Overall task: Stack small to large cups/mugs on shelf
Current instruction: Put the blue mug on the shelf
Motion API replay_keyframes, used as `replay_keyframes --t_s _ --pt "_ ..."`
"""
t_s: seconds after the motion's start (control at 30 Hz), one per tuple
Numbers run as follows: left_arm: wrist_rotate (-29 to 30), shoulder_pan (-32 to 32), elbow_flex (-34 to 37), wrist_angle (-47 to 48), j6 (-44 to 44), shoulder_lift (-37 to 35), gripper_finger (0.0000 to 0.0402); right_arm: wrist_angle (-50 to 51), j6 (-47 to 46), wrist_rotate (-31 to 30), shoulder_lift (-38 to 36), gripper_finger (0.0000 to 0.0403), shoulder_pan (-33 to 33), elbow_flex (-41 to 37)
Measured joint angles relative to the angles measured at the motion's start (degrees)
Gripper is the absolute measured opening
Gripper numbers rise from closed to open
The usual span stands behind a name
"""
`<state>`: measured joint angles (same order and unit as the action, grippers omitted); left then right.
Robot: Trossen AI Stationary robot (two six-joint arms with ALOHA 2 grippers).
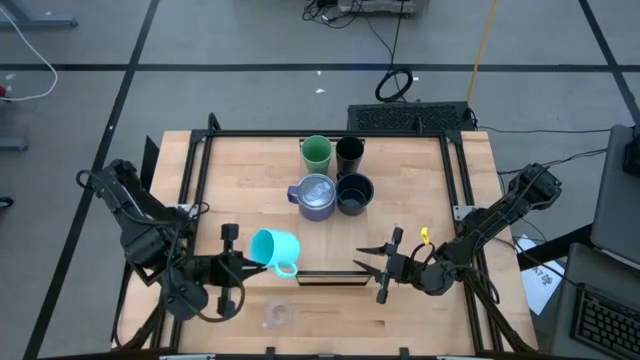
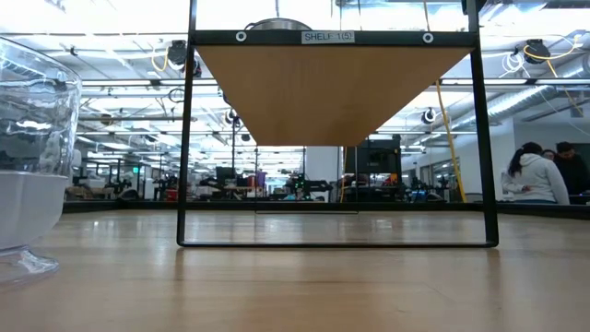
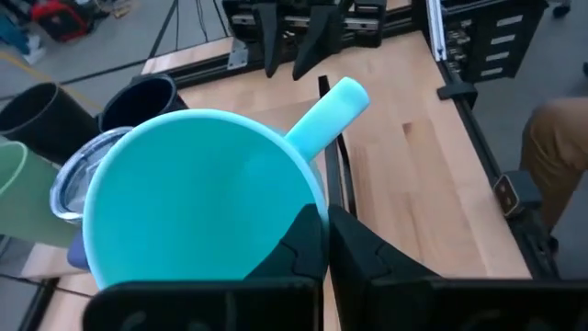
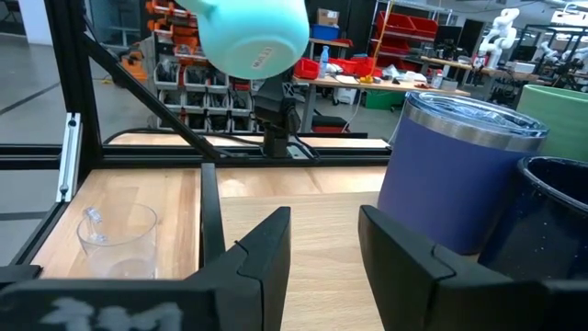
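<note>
Pale, fine-grained wood throughout: shelf (image 1: 410, 190) a smooth rectangular board raised in a black metal frame above the desk (image 2: 295, 286), of the same light wood. Grey floor with dark lines and loose cables around the rig. Beyond the desk, an open workshop with ceiling lights, racks and benches; people (image 2: 539, 175) seated far off in the low view.

On the shelf, four vessels clustered touching or nearly so: matte green cup (image 1: 316, 153) beside slim black tumbler (image 1: 349, 154); nearer the arms, lavender-grey mug (image 1: 315, 197) with a metallic rim and clear lid, next to glossy wide black mug (image 1: 354, 193).

Left tool (image 1: 243, 263) clamped on the rim of the cyan handled mug (image 1: 274, 249), fingers (image 3: 367, 262) together on its wall; mug smooth, opaque, tilted, lifted clear of the shelf's front edge, handle pointing toward the front of the desk.

Right tool (image 1: 372, 263) at the shelf's front edge, level, fingers (image 4: 262, 253) apart, gripping nothing, facing the lavender-grey mug.

Small clear glass (image 1: 277, 315) upright on the desk, in front of the shelf, below the left tool; transparent, footed base seen in the low view.
</note>
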<state>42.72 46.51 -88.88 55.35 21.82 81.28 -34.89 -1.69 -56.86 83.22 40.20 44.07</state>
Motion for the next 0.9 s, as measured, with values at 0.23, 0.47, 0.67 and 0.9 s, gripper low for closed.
replay_keyframes --t_s 0.23,0.47,0.67,0.9 --pt "-2.9 -2.9 -0.1 -3.4 1.0 0.0 0.0003 0.0 -0.2 0.0 0.0 0.0120 0.0 0.0" --pt "-8.8 -6.9 -4.1 -4.3 -3.0 0.0 0.0003 0.9 -0.2 0.0 0.0 0.0120 0.0 0.0" --pt "-15.5 -11.1 -8.1 -5.6 -9.1 0.9 0.0003 0.9 -0.6 0.0 0.0 0.0120 0.2 0.0" --pt "-21.1 -15.3 -15.8 -0.5 -15.1 5.4 0.0003 0.9 -0.4 0.1 0.0 0.0120 1.1 0.0"
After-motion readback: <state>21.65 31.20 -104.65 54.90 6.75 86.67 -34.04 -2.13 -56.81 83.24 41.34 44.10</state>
